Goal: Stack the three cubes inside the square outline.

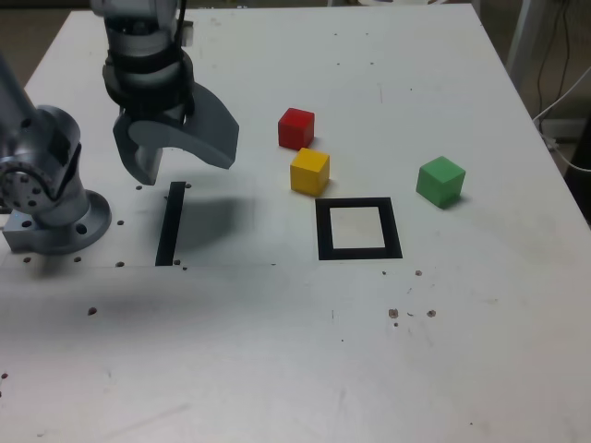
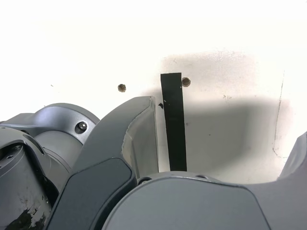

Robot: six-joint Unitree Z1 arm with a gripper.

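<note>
A straight black strip (image 1: 171, 224) lay flat on the white tabletop (image 1: 277, 351), which was dotted with small screw holes (image 1: 91, 311); cables (image 1: 563, 83) hung beyond its edge.

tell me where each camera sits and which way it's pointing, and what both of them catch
Exterior view: off the arm, raised, looking down across the white table at the red cube, yellow cube, green cube and the empty square outline; shows the arm's base and the open gripper.
Wrist view: on the wrist, looking down past the open gripper at the table; no cube or outline in sight.
Shared: the straight black strip, the gripper, the table.
</note>
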